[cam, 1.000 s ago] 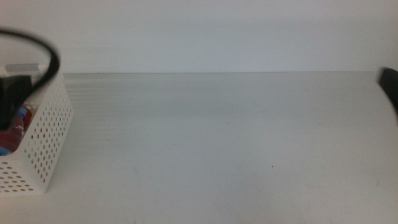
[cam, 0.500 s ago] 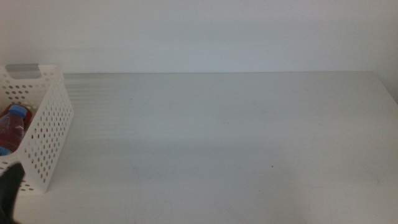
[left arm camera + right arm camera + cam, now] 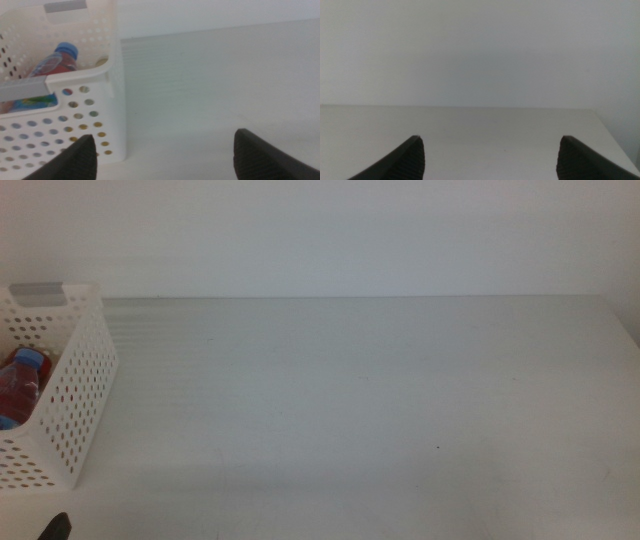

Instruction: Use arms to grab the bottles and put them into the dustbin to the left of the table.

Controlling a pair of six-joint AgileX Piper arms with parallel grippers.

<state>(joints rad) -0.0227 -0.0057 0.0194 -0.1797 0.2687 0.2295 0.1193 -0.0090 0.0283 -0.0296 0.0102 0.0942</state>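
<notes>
So the blue-capped bottle [image 3: 56, 61] is lying inside the dustbin [image 3: 114, 85], nothing held. Left gripper [image 3: 165, 155] sits just beside the dustbin, jaws apart and empty; right gripper [image 3: 490, 157] is well apart from it, jaws apart too. Bottle's probably light and slick plastic, best grabbed mid-body.

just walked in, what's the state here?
Nothing is being held. A blue-capped bottle lies inside the white dustbin at the table's left end. The left gripper hangs beside the dustbin with jaws open; the right gripper is also open, over bare table. No bottles show on the tabletop.
</notes>
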